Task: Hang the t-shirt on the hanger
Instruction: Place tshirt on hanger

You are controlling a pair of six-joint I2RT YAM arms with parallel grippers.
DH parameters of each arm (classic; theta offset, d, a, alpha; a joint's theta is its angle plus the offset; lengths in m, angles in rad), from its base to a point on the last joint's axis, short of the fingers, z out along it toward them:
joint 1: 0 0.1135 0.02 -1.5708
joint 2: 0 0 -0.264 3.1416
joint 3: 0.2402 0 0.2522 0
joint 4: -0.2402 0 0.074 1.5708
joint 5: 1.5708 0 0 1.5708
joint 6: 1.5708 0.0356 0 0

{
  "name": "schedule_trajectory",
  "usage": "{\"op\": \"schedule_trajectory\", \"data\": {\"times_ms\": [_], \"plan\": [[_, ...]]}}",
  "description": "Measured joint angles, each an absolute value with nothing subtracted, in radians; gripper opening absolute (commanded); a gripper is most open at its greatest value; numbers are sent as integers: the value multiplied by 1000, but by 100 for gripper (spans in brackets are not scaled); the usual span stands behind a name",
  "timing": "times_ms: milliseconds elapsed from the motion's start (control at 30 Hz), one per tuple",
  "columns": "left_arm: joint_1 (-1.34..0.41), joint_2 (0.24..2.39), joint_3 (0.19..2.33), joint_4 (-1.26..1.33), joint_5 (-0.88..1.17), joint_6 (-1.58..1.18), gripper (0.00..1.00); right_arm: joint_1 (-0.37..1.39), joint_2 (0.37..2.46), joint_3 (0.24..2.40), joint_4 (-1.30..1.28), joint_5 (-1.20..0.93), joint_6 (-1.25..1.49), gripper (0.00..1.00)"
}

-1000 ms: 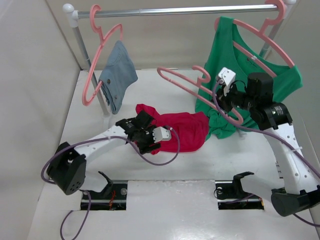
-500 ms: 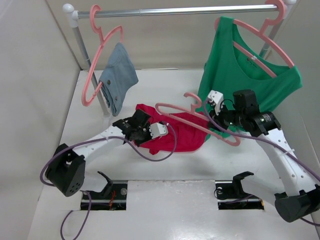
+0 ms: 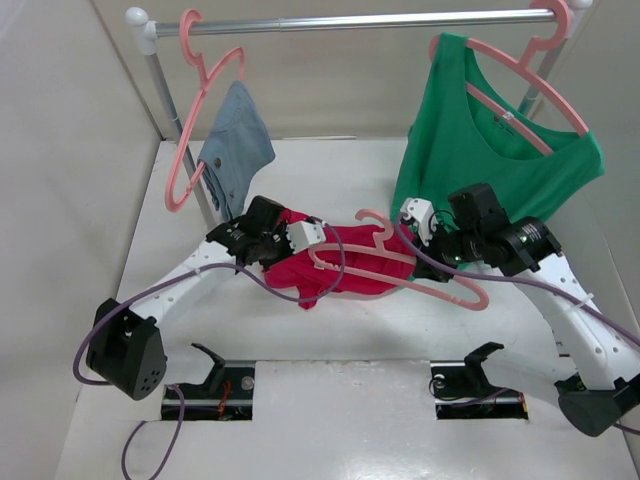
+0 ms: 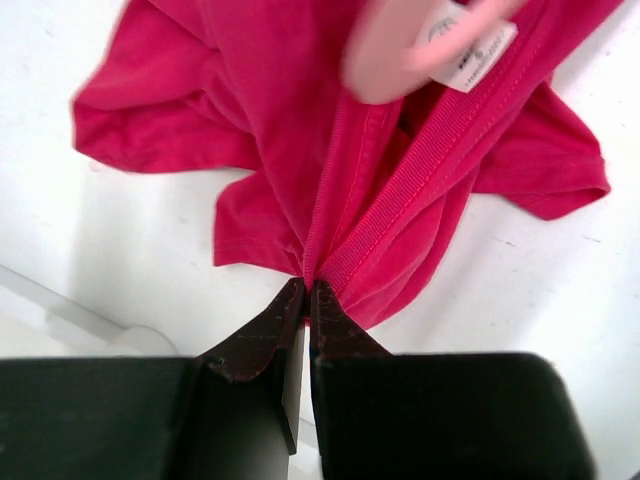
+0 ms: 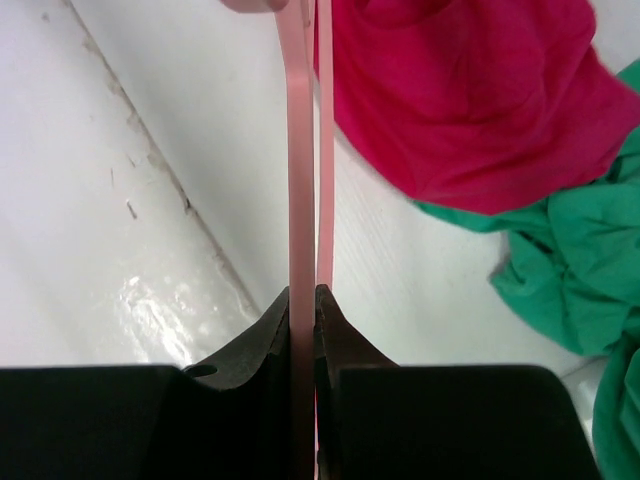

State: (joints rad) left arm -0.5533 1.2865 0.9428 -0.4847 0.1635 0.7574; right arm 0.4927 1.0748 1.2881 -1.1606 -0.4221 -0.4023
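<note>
Left fingers point(image 4: 262, 335): closed tight, pinching the ribbed neckband of the t-shirt point(image 4: 300, 120), with cloth fanning away from the pinch.

Right fingers point(image 5: 258, 348): closed on the thin bar of the hanger point(image 5: 303, 150), which runs straight out from the tips.

Change over the last second: the hanger has swung down and left, off the green top point(image 3: 480, 150), and now lies across the t-shirt, its far end close to the left arm's pinch. The left arm has drawn the collar up and back; the shirt looks gathered narrower, partly off the bench point(image 3: 330, 340).

Left wrist view: a blurred pink bar sits at the neck opening, beside the white neck label point(image 4: 470, 45). Whether it is inside the collar, cannot tell.

Judgement: threading the first shoulder is about to start; nothing hung yet.
</note>
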Motion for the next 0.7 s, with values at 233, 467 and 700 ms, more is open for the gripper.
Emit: {"op": "schedule_trajectory", "data": {"times_ms": [233,467,700], "plan": [[-560,1296,1007,-525,187,819,0,533,1103,1288,-1171,-370,-381,0],[-601,1296,1014,-589,222,858,0,630,1193,1329,-1132,-284,-374,0],[-601,1309,1063,-597,226,853,0,697,1198,1333,-1072,-250,-420,0]]}}
